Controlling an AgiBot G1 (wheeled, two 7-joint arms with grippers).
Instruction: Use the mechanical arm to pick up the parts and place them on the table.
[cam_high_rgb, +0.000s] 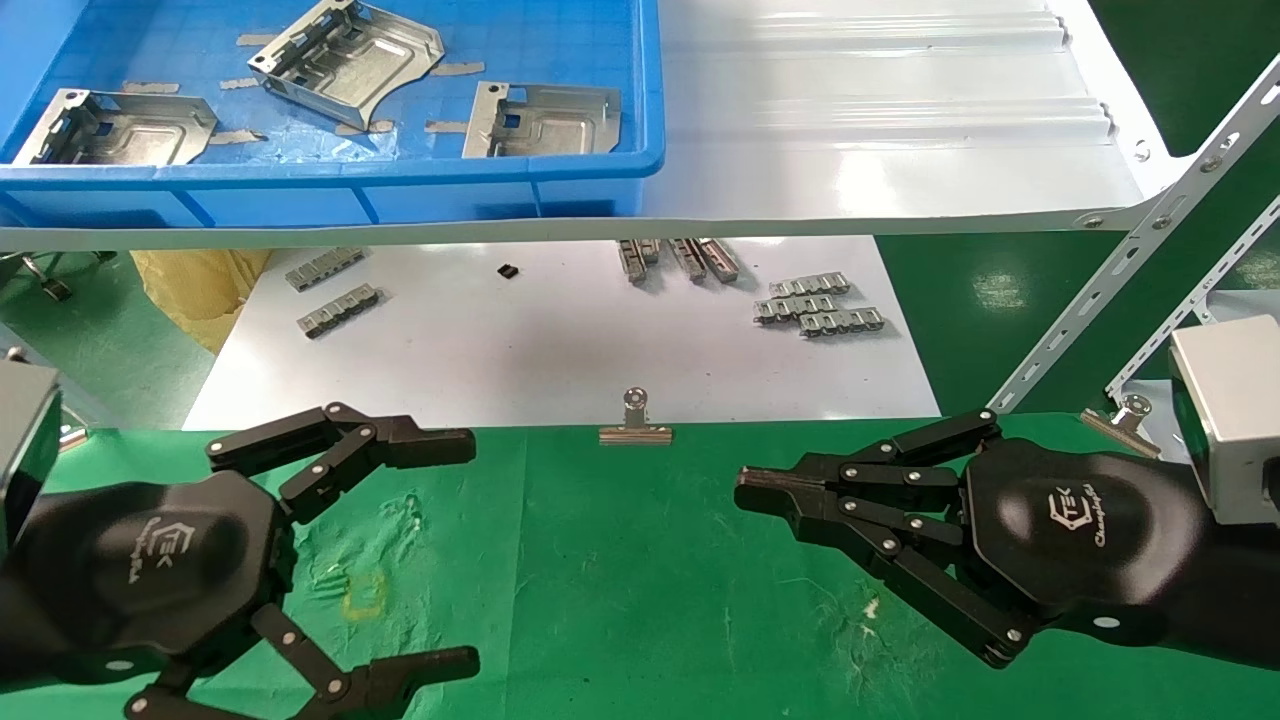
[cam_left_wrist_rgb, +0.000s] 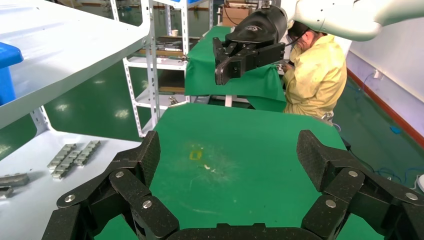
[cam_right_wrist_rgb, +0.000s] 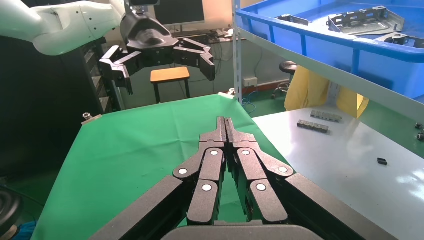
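Overhead, three parts (cam_high_rgb: 350, 60) are seen lying in the blue bin (cam_high_rgb: 400, 185) on the white shelf (cam_high_rgb: 880, 120), well apart from both grippers and untouched. Below, the left gripper (cam_high_rgb: 470, 550) is held over the green tabletop (cam_high_rgb: 640, 580) with its fingers (cam_high_rgb: 400, 442) spread wide and nothing between them. Opposite it, the right gripper (cam_high_rgb: 745, 488) is held over the same tabletop, its fingers pressed together and empty.
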